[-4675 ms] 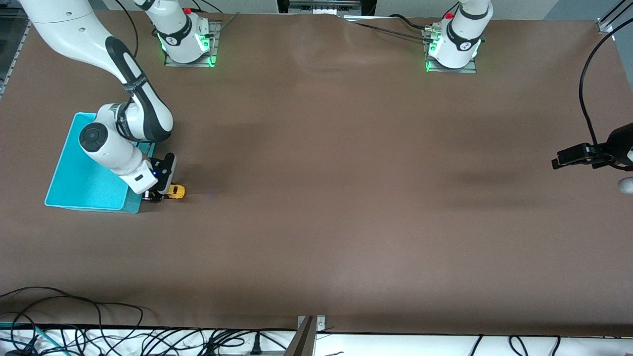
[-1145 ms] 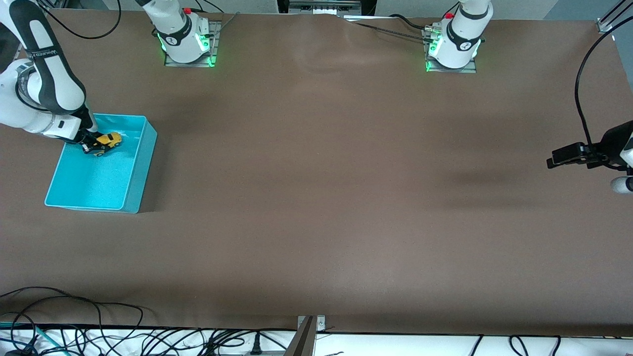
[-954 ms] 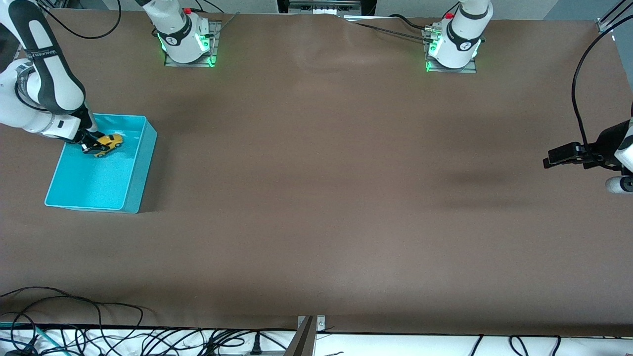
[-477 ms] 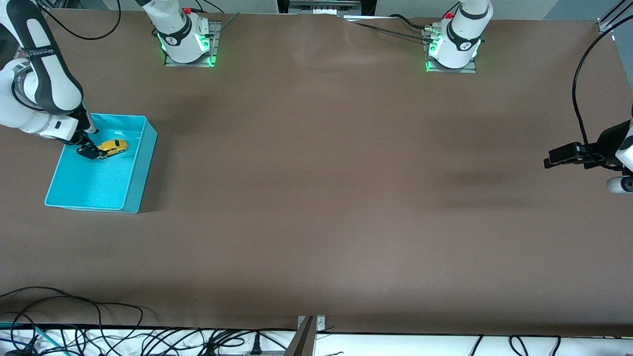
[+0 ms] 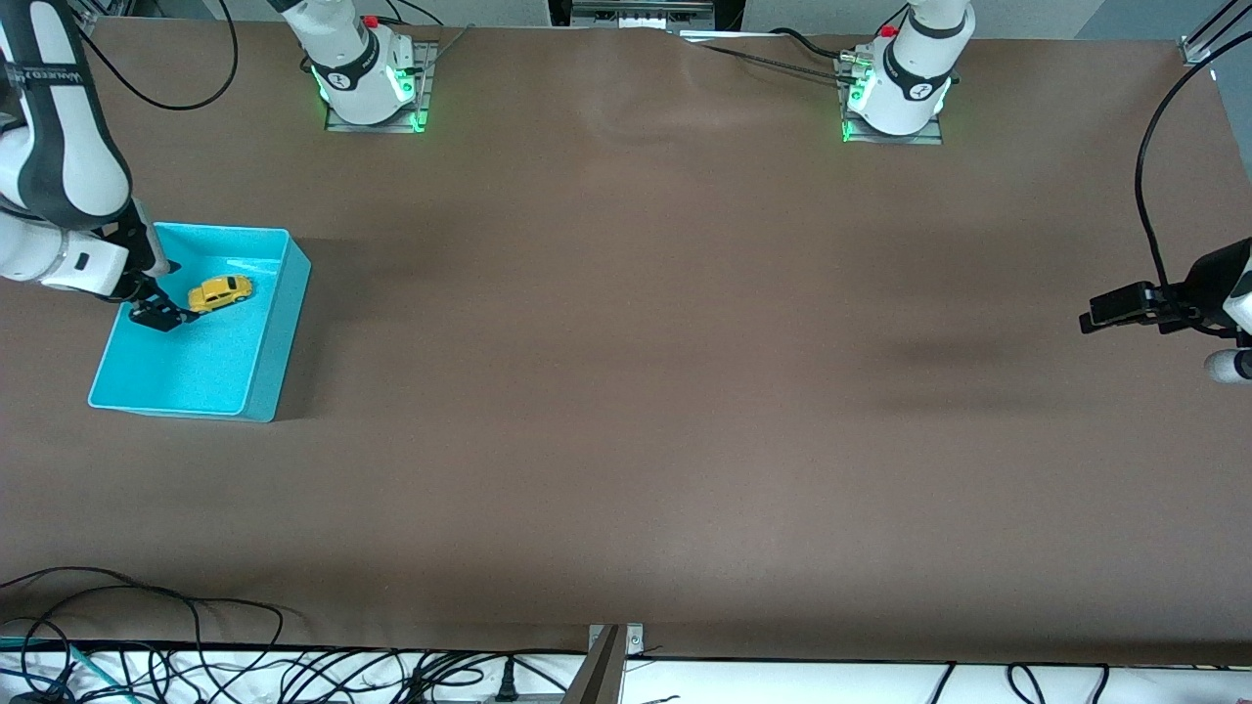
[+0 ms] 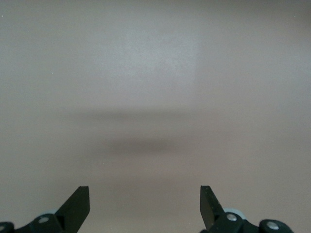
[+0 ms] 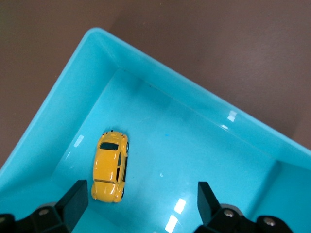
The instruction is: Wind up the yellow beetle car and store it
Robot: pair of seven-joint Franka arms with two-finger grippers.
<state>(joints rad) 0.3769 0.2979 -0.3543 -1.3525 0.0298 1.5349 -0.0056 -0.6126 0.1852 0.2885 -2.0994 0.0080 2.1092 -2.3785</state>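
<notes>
The yellow beetle car lies on the floor of the teal bin, near the bin's end toward the robots' bases. It also shows in the right wrist view, free of the fingers. My right gripper is open and empty over the bin, just beside the car; in the right wrist view its fingers stand wide apart. My left gripper is open and empty, held over bare table at the left arm's end, where the arm waits; it shows in the left wrist view.
The teal bin stands at the right arm's end of the brown table. Cables lie along the table's edge nearest the front camera. A black cable hangs by the left arm.
My right gripper carried the car from the table beside the bin into the bin, let it go and drew back a little, open. The left arm has hardly moved.
</notes>
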